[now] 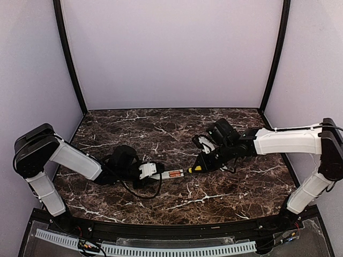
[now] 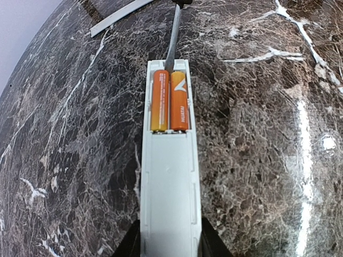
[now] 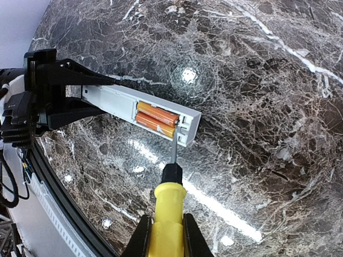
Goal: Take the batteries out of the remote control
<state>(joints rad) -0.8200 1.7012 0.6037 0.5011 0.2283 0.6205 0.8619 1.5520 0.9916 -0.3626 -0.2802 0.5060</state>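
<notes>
Remote control (image 2: 170,203): held back-up at the marble table (image 2: 257,160), near end clamped in the left gripper (image 2: 170,242), presumably to steady it against prying. Further along, the compartment is open, with both batteries (image 2: 170,101) seated side by side and none out yet. At the far end wall, the screwdriver (image 3: 170,193) blade enters by the battery tips, likely to lever one up. Right gripper (image 3: 165,235) is closed on its yellow handle. Beyond, a flat white strip (image 2: 120,16), probably the cover, lies apart.

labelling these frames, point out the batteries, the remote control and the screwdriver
the batteries (image 2: 179,104), left wrist view, middle of the cell with lettering
the remote control (image 2: 170,182), left wrist view, white back below the recess
the screwdriver (image 3: 169,201), right wrist view, yellow handle
</notes>
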